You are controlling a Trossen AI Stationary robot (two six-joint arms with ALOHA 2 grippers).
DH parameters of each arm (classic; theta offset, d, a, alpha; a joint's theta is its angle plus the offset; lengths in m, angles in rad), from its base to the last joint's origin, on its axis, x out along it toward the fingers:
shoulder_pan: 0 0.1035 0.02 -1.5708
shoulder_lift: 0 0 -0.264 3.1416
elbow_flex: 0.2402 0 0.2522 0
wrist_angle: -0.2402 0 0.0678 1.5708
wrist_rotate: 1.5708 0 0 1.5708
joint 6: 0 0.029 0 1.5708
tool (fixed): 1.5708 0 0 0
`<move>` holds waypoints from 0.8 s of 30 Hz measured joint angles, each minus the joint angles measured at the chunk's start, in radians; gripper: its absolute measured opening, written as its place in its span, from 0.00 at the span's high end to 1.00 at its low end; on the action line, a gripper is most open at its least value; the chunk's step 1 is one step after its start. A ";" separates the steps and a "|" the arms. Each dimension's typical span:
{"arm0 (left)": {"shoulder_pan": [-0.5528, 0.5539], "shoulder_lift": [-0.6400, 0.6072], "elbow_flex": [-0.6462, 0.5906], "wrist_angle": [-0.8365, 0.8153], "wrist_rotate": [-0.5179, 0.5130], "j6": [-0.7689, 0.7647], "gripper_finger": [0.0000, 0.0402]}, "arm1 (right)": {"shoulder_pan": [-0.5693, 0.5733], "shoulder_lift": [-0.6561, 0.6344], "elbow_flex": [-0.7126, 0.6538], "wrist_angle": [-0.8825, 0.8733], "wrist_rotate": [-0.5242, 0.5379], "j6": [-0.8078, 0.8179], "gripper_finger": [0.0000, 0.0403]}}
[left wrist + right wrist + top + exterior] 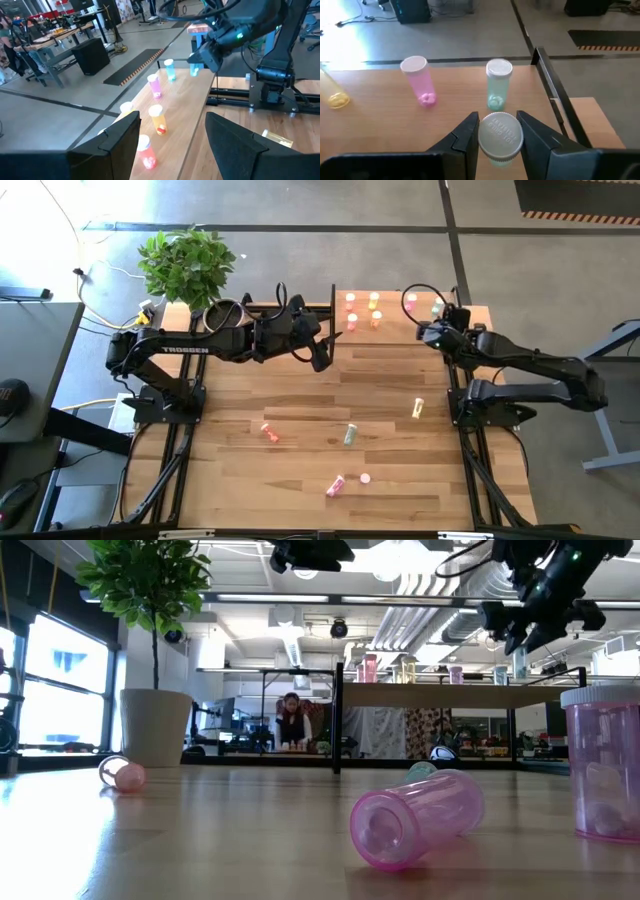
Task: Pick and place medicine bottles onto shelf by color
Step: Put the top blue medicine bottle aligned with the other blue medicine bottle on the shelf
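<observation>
The shelf [395, 332] stands at the table's far side with a black panel at its left end. Several medicine bottles stand upright on it: red and orange ones [157, 120] at the left, a pink one [420, 80] and a pale green one [498, 82] toward the right. My right gripper [500, 134] is over the shelf's right part, shut on a pale green, white-capped bottle [194, 71]. My left gripper [172, 145] hangs open beside the shelf's left end with nothing between its fingers. More bottles lie on the table: orange-red [268, 432], green [350, 435], yellow [418, 408], pink [335, 485]. My right gripper pinches the pale green bottle at its white cap [501, 134], one finger on each side of the cap. The fingers slant down from the table's right side. The bottle hangs upright below them over the shelf; whether its base touches the shelf cannot be told.
A potted plant [187, 265] stands at the table's far left corner. An upright pink bottle stands beside the lying pink bottle near the front. In the low view a pink bottle [415, 815] lies on its side and another [605, 765] stands upright close by. A person sits far behind the table.
</observation>
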 joint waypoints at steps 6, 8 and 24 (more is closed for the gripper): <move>0.000 0.000 0.000 0.000 0.000 -0.001 0.47 | -0.036 0.000 -0.037 0.022 0.002 0.028 0.75; 0.000 0.000 0.000 0.000 0.000 -0.001 0.47 | -0.048 0.001 -0.039 0.023 0.001 0.026 0.75; 0.000 0.000 0.000 0.000 0.000 0.002 0.47 | -0.112 0.019 -0.039 0.116 -0.087 -0.078 0.75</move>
